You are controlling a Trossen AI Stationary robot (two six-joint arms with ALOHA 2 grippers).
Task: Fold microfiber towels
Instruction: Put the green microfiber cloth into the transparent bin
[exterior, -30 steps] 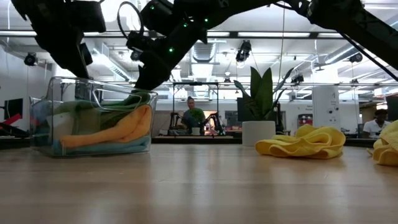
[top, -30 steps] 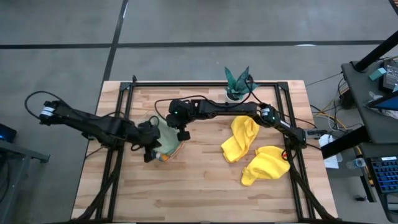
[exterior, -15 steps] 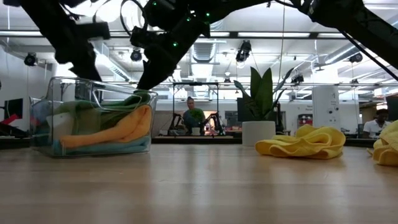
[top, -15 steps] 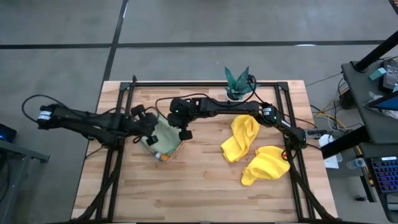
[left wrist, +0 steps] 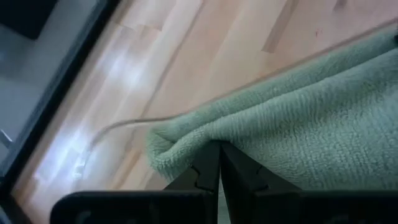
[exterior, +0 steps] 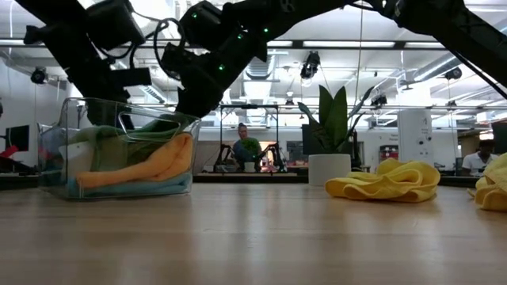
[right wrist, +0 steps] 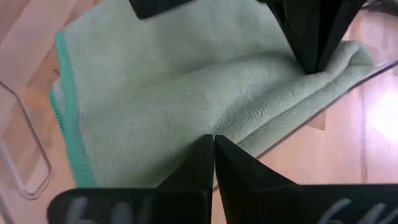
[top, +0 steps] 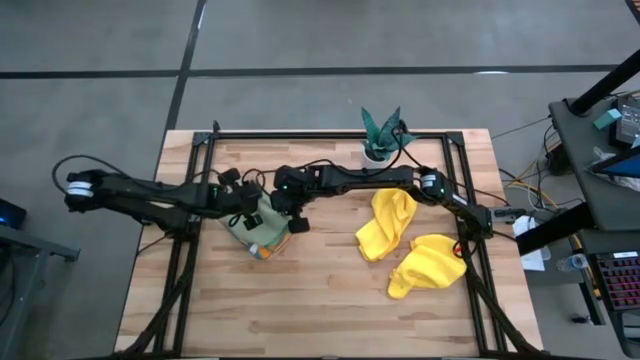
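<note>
A pale green towel [top: 262,222] lies on top of an orange towel [exterior: 150,168] and a blue towel [exterior: 135,188] in a clear tray [exterior: 55,158] at the table's left middle. My left gripper [left wrist: 217,152] is shut on the green towel from the left, over the tray. My right gripper [right wrist: 213,144] is shut on it from the right. Both also show in the high view, left gripper [top: 252,206] and right gripper [top: 296,222]. Two yellow towels [top: 385,225] [top: 430,265] lie crumpled on the table's right half. My left gripper pinches a folded edge of the green towel [left wrist: 186,146] between its two fingers, near a rounded corner of the fold, slanting down from the table's left. The towel rests in the tray. My right gripper pinches the towel's thick folded edge [right wrist: 242,134], several layers, slanting down from the right. The cloth lies slack below it.
A potted plant [top: 380,135] stands at the far edge, right of the middle. A black frame [top: 200,160] runs around the table. Bare wood lies along the near side [top: 320,310]. People sit in the room beyond the table [exterior: 245,150].
My left gripper has swung from the tray's near side toward the far edge and the right gripper, sinking and turning, and stays shut. The green towel now shows smaller, gathered between the two grippers.
</note>
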